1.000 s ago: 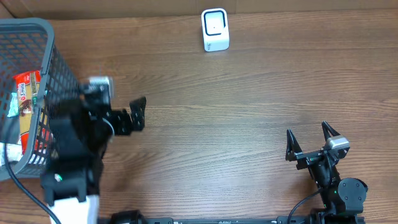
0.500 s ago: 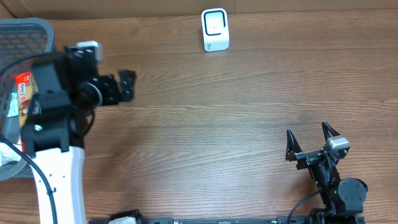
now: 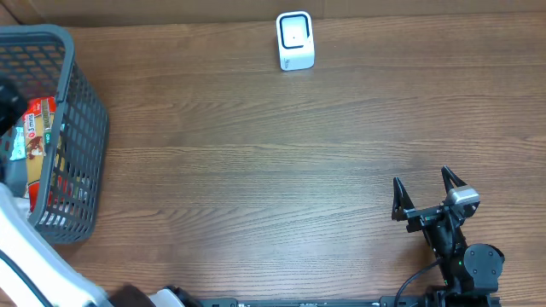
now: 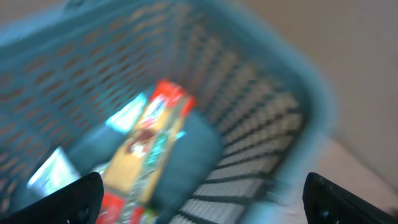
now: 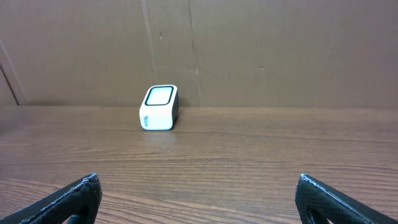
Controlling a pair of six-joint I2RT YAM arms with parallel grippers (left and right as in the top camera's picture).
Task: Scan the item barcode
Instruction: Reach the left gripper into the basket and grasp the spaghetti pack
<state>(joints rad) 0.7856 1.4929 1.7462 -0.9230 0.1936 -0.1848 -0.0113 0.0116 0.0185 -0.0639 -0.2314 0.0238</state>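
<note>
Now the left fingers [image 4: 78,198] hang wide and empty above the basket [image 3: 87,149], where the packet [image 4: 149,150] lies, while the right fingers [image 3: 397,198] stand wide over the counter [image 3: 256,170], facing the scanner [image 3: 295,40].

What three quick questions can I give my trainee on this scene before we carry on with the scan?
1. True or false: the scanner stands inside the basket.
2. Where does the red-and-yellow snack packet lie?
A. on the table beside the scanner
B. in the basket
C. on top of the scanner
3. Fill the gap: the scanner shows in the ___ wrist view, standing upright at the far edge of the table.

Key: 1 false; 2 B; 3 right.
</note>
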